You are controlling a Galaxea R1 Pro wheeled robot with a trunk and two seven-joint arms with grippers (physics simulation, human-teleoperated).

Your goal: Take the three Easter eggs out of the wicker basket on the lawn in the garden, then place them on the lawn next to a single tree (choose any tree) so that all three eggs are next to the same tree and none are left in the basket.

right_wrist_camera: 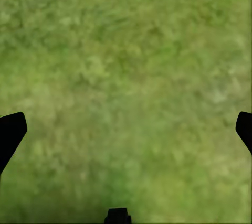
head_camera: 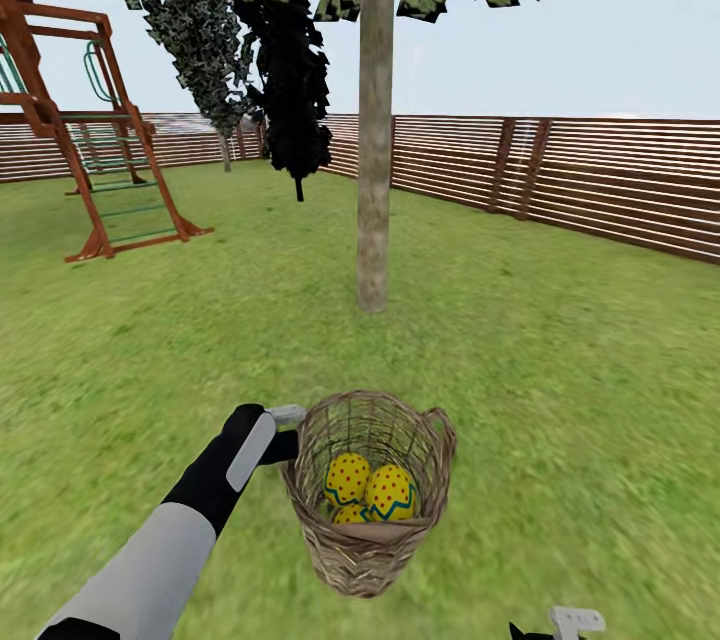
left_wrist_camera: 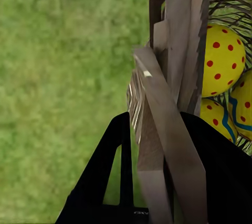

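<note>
The wicker basket (head_camera: 368, 495) is seen low in the centre of the head view, apparently lifted off the lawn (head_camera: 560, 390) and tilted toward the camera, with the three Easter eggs (head_camera: 372, 492) lying together in its bottom. The left gripper (head_camera: 285, 430) is clenched on the basket's rim at the left edge; in the left wrist view the woven rim (left_wrist_camera: 168, 108) is pinched between the jaws and the eggs (left_wrist_camera: 223, 61) sit just past them inside the weave. The right gripper (head_camera: 560, 625) shows at the bottom right of the head view, well apart from the basket, and its jaws are spread wide over bare grass (right_wrist_camera: 126, 77) in the right wrist view. The tree (head_camera: 375, 120) stands straight ahead, above the basket in the frame, its trunk upright and still some way off. The eggs lie below and right of the left jaws, so the free right arm is judged the one to reach them.
</note>
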